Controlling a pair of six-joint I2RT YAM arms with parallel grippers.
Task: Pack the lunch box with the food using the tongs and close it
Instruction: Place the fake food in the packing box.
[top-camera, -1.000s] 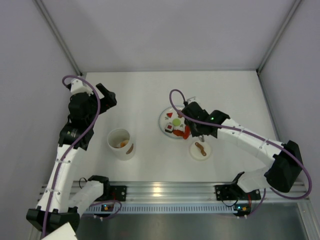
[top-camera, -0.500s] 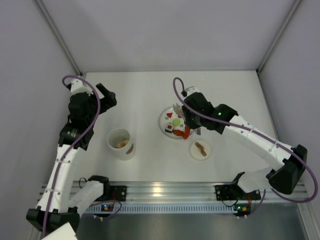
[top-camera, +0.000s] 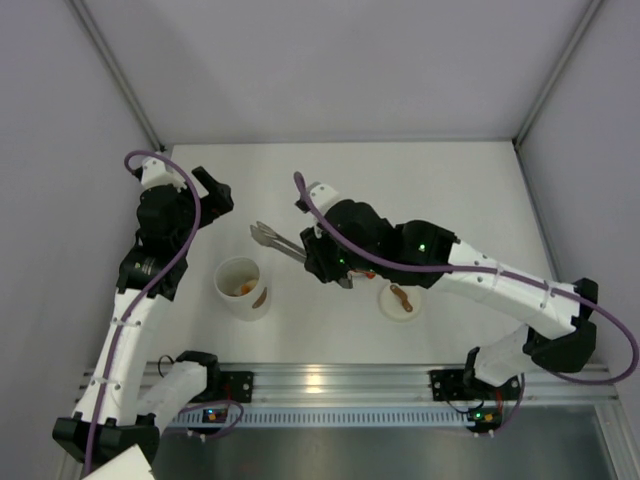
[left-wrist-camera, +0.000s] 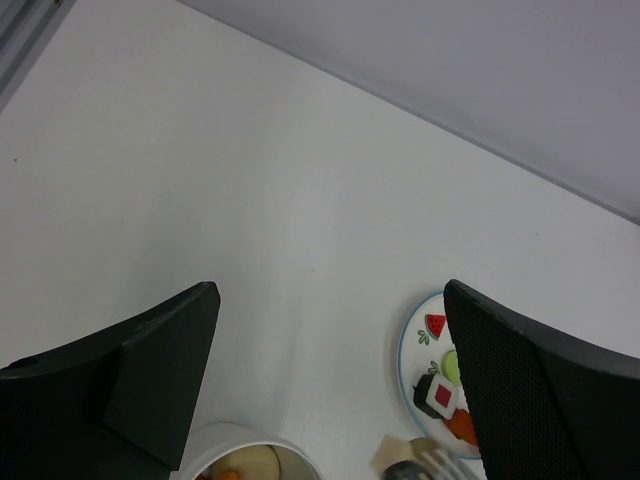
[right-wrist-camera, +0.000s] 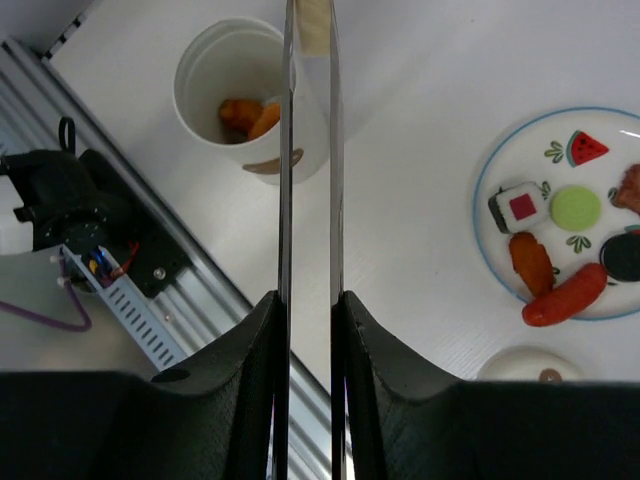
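Observation:
The white lunch box (top-camera: 242, 288) stands open in front of the left arm, with orange food (right-wrist-camera: 250, 115) inside. My right gripper (top-camera: 322, 258) (right-wrist-camera: 310, 300) is shut on the tongs (top-camera: 278, 240) (right-wrist-camera: 288, 150). Their tips reach left, just beyond the box, and pinch a pale food piece (right-wrist-camera: 313, 25) (left-wrist-camera: 395, 455). More food lies on the plate (right-wrist-camera: 480, 190): a sushi roll (right-wrist-camera: 518, 207), a green disc (right-wrist-camera: 575, 207), an orange piece (right-wrist-camera: 530, 262) and a red sausage (right-wrist-camera: 565, 297). Well behind the box, my left gripper (top-camera: 218, 190) (left-wrist-camera: 330, 290) hangs open and empty.
A round white lid (top-camera: 400, 300) with a brown handle lies right of the lunch box, near the plate. The aluminium rail (top-camera: 320, 385) with both arm bases runs along the near edge. Grey walls enclose the table on three sides.
My right arm has swung left from the plate toward the lunch box, carrying the tongs with it. The left arm has stayed put.

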